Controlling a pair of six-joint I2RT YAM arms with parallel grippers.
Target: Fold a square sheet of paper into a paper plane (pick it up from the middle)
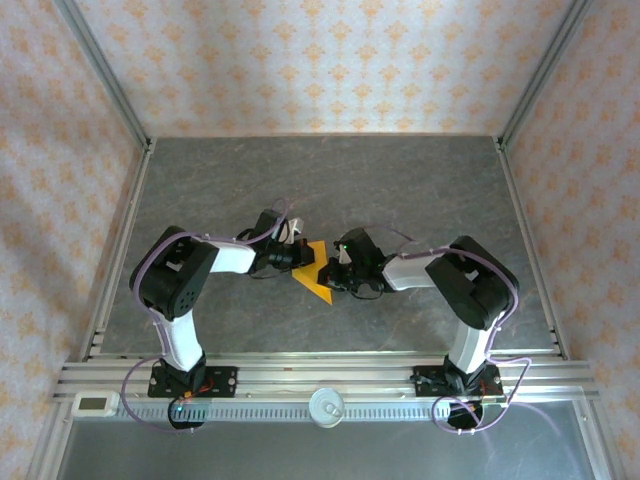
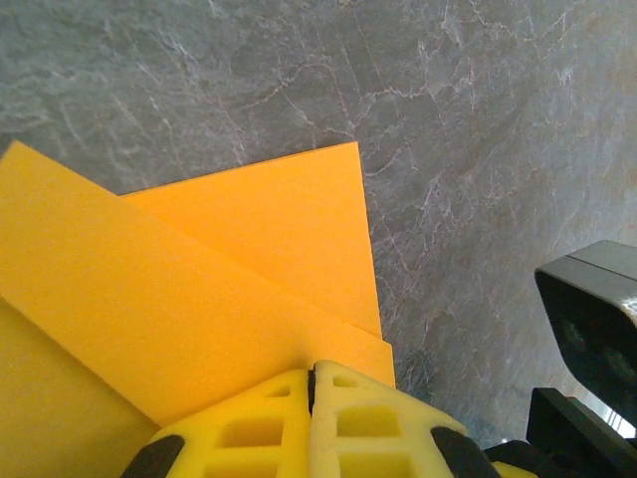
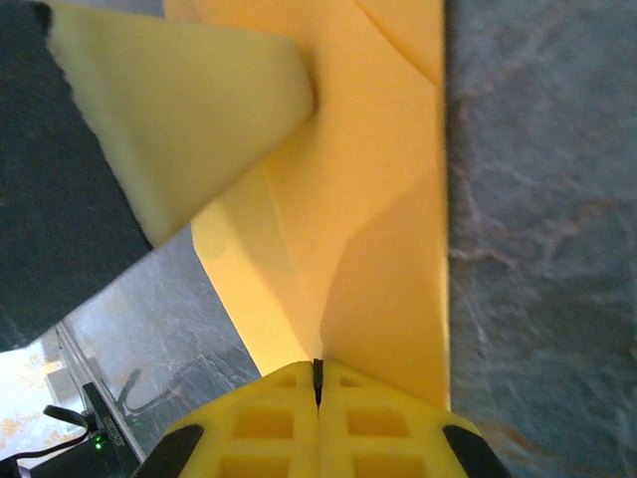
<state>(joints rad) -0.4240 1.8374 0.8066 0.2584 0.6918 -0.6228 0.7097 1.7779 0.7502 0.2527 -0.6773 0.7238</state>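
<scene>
Left hand (image 2: 311, 374) pressed together on orange paper (image 2: 269, 219) | right hand (image 3: 318, 366) pinching its edge | arms angled inward

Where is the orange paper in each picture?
Top external: the folded bright orange paper sheet sits in the picture's middle.
Left wrist: it fills the left half, above the yellow fingers.
Right wrist: centre, running top to bottom.
Shared landmark: the grey marbled table.

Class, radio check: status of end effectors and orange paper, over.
Left end effector shut, tips at folded orange paper. Right end effector shut on it. Nothing blocking.
</scene>
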